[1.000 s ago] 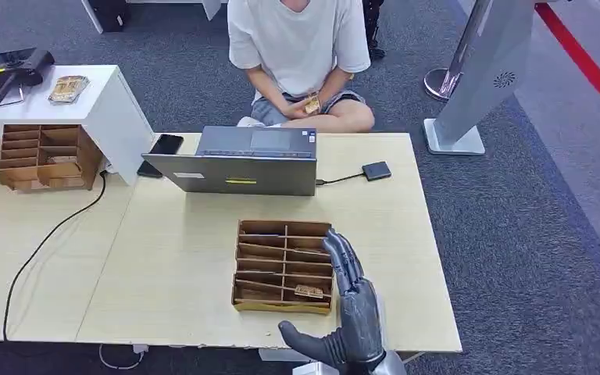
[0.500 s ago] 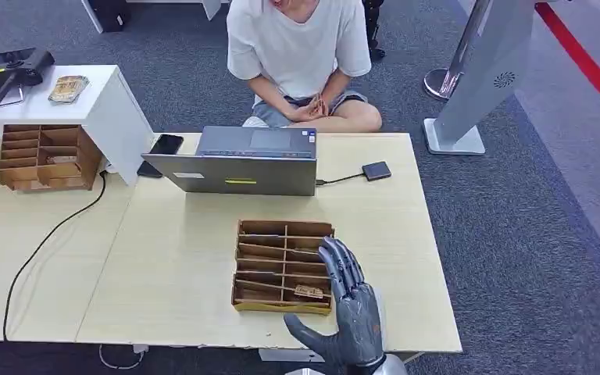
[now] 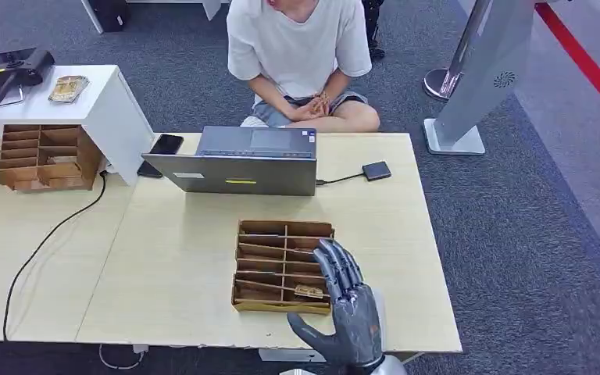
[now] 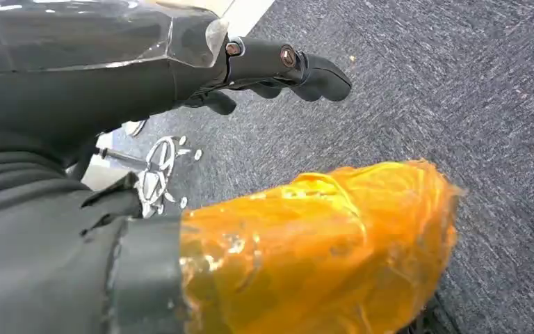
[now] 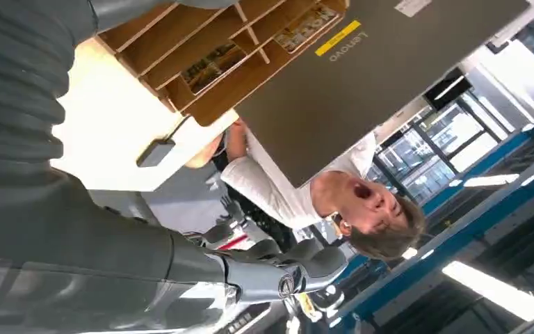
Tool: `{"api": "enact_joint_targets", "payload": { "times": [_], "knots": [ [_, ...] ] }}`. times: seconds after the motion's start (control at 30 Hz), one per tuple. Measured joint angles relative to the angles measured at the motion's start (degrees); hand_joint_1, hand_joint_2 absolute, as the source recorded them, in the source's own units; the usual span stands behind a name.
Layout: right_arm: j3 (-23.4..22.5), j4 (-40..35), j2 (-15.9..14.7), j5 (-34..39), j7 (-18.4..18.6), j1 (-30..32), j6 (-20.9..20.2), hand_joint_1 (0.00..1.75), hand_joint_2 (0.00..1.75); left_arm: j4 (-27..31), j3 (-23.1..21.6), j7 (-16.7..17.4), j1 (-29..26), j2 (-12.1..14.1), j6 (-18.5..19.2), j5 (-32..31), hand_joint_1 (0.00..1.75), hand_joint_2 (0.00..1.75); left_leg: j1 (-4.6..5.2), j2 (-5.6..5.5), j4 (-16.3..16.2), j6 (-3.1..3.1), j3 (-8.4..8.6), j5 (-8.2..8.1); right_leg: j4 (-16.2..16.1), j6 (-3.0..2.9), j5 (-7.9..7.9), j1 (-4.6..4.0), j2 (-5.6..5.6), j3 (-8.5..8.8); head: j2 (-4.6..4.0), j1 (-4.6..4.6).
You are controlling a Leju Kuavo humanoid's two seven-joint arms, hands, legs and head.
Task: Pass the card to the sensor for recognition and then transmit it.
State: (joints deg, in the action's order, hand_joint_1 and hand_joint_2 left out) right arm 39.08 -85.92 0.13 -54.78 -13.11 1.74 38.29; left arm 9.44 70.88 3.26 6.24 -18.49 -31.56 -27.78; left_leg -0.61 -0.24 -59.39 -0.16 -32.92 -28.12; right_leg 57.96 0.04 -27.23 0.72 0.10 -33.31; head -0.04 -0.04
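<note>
Fingers [image 3: 342, 269] of my right hand [image 3: 349, 308], spread wide and empty, are sliding back over the organizer [image 3: 284, 266], with the card [image 3: 309, 291] just beneath them.

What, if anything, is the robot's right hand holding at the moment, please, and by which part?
Nothing. The right hand hovers with fingers spread above the brown wooden compartment tray, over the patterned card lying in it.

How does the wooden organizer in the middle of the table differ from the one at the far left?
The middle organizer lies flat on the table, compartments facing up; the left organizer stands with its compartments facing sideways. The right hand hovers beside the middle organizer; the left organizer sits under a white stand, away from the hand. Both are brown, divided into compartments.
</note>
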Motion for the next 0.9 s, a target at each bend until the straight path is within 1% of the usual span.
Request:
{"api": "enact_joint_targets", "payload": {
  "times": [0.1, 0.33, 0.63, 0.9],
  "knots": [
    [-0.07, 0.55, -0.02, -2.16, 1.59, -0.01, 0.00, 0.00, 1.75, 0.00, 0.00, 0.00, 0.00, 0.00, 0.02, 0.18, 0.00, 0.00, 0.00, 0.00, 0.00, 0.00, 0.00, 0.00, 0.00, 0.00, 0.00, 0.00, 0.00, 0.00, 0.00, 0.00],
    [0.00, 2.16, -0.35, -4.34, 4.23, -0.01, 0.02, 0.00, 1.75, 0.00, 0.00, 0.00, 0.00, 0.00, 0.09, 0.72, 0.00, 0.00, 0.00, 0.00, 0.00, 0.00, 0.00, 0.00, 0.00, 0.00, 0.00, 0.00, 0.00, 0.00, 0.00, 0.00],
    [0.96, 4.37, -1.79, -7.55, 7.84, -0.17, -0.96, 0.00, 1.75, 0.00, -0.42, 0.22, 0.00, 0.00, 0.17, 1.03, 0.00, 0.00, 0.00, 0.00, 0.00, 0.00, -0.01, 0.00, 0.00, 0.00, 0.00, 0.00, 0.00, 0.00, 0.00, 0.00],
    [1.29, 6.23, -2.49, -9.30, 9.42, -0.43, -2.53, 0.00, 1.75, 0.00, -0.52, 0.35, 0.01, 0.02, 0.22, 1.03, 0.00, 0.00, 0.00, 0.00, 0.00, 0.00, -0.01, 0.00, 0.00, 0.00, 0.00, 0.00, -0.01, 0.00, 0.00, 0.02]
  ]
}}
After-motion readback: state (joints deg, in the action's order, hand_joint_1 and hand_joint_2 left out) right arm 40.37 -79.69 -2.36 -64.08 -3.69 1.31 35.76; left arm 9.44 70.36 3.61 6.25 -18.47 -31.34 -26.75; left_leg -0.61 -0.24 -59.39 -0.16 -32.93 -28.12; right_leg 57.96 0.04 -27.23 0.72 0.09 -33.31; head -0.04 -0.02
